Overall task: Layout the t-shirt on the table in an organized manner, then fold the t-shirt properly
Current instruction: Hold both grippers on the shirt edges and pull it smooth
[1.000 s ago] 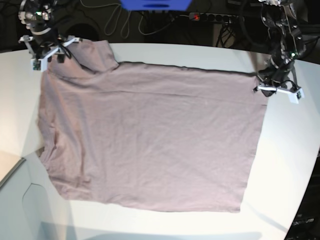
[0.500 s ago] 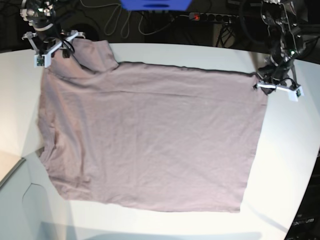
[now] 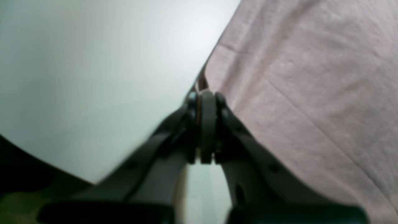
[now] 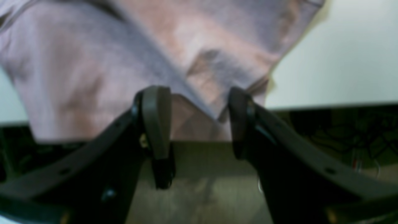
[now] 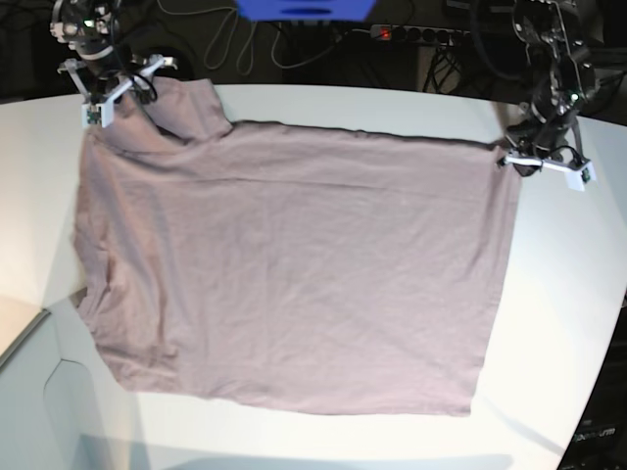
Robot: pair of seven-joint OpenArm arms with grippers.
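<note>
The mauve t-shirt (image 5: 294, 264) lies spread flat on the white table (image 5: 568, 274), one sleeve at the back left. My left gripper (image 5: 517, 160) sits at the shirt's back right corner. In the left wrist view the left gripper (image 3: 203, 93) is shut, with a sliver of the t-shirt (image 3: 311, 93) hem pinched at its tips above the table (image 3: 93, 62). My right gripper (image 5: 122, 88) sits at the back left sleeve. In the right wrist view the right gripper (image 4: 197, 91) is open, and the t-shirt (image 4: 93, 62) sleeve shows beyond the gap, beside the table (image 4: 342, 62).
A power strip (image 5: 411, 34) with a red switch and loose cables lie behind the table's curved back edge, next to a blue object (image 5: 304, 8). A lower ledge (image 5: 20, 333) sits off the front left. The right gripper sits at the table's back edge.
The right gripper has come down onto the sleeve, its jaws wider. The left gripper has drawn slightly back with the shirt corner.
</note>
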